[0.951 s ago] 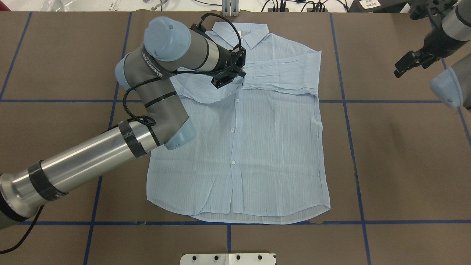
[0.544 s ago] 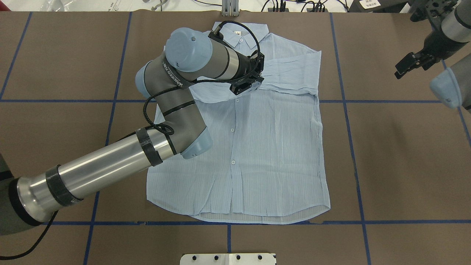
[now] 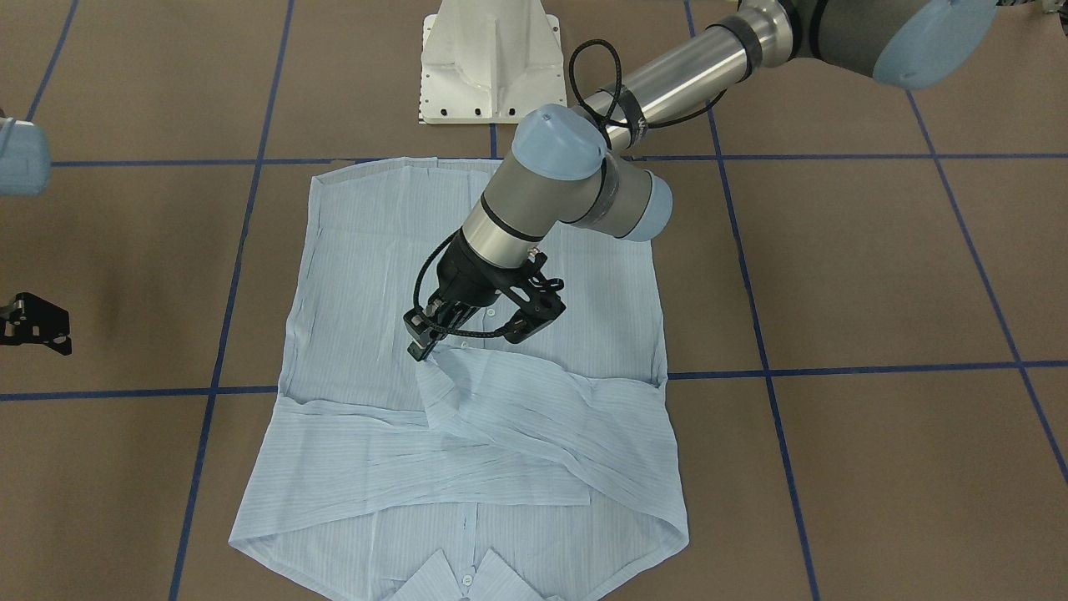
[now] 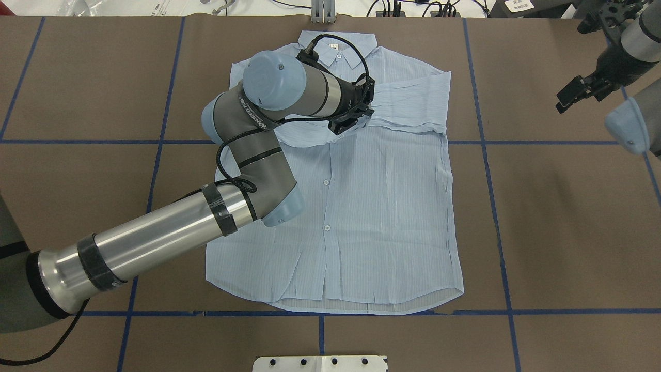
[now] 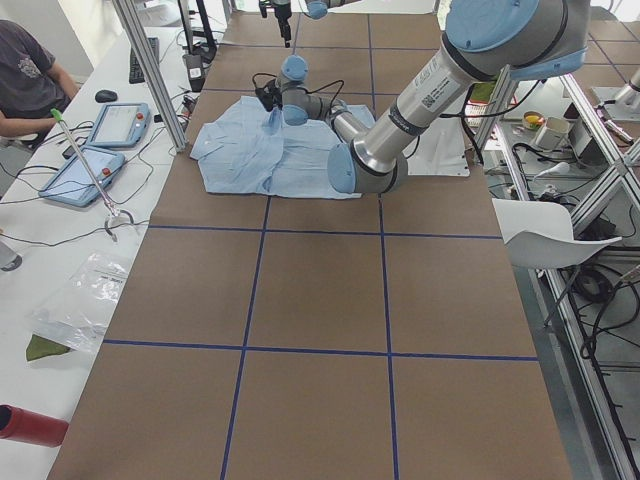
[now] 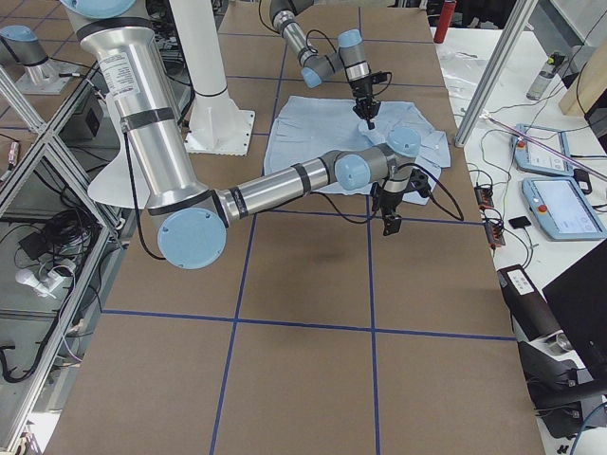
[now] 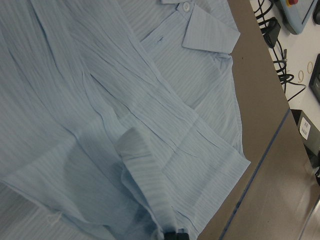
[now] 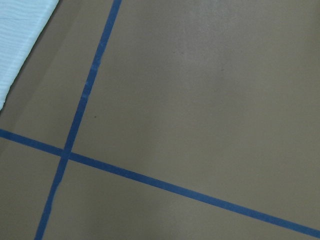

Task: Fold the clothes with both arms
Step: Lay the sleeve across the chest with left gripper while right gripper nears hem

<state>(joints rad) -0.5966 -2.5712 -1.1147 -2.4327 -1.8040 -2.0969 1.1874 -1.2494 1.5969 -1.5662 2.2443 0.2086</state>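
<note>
The pale blue striped shirt (image 4: 361,217) lies flat, buttons up, with its collar (image 4: 356,49) at the far edge; it also shows in the front-facing view (image 3: 375,225). One sleeve (image 4: 413,103) lies folded across the chest. My left gripper (image 4: 363,114) is shut on the end of the other sleeve (image 3: 517,401) and holds it just above the chest near the button line (image 3: 423,349). The left wrist view shows the pinched sleeve fold (image 7: 145,165). My right gripper (image 4: 567,99) hangs open and empty over bare table, well right of the shirt (image 3: 37,330).
The white pedestal base (image 3: 488,58) stands at the near table edge. Blue tape lines (image 8: 80,115) grid the brown table. An operator (image 5: 30,80) sits beyond the far edge with tablets (image 5: 120,125) and cables. A red bottle (image 5: 30,425) lies beyond the table's far edge, toward the left.
My left gripper has carried the sleeve end to the right across the chest and a little lower toward the cloth. The right gripper has shifted only slightly.
</note>
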